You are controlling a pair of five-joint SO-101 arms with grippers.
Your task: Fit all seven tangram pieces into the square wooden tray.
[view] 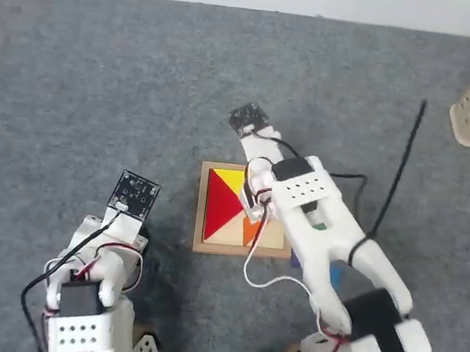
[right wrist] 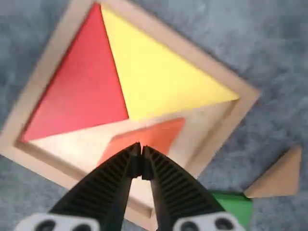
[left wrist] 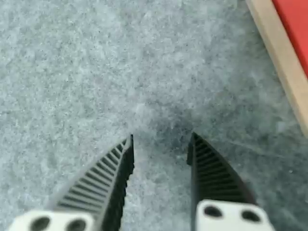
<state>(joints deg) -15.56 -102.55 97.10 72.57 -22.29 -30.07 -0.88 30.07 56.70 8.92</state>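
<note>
Note the right pincer (right wrist: 141,156) clenched, tips at the orange piece (right wrist: 159,134) in the tray (view: 210,247), centre frame. The left pincer (left wrist: 161,142) is released, lower left.

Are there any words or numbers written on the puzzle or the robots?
None can be read.
The tray, the red piece, the yellow piece and the orange piece are plain.
The black board has marks too small to read.

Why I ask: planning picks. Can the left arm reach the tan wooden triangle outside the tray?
Probably not: the tan wooden triangle lies past the square wooden tray's edge farthest from the left gripper, under the right arm.
</note>
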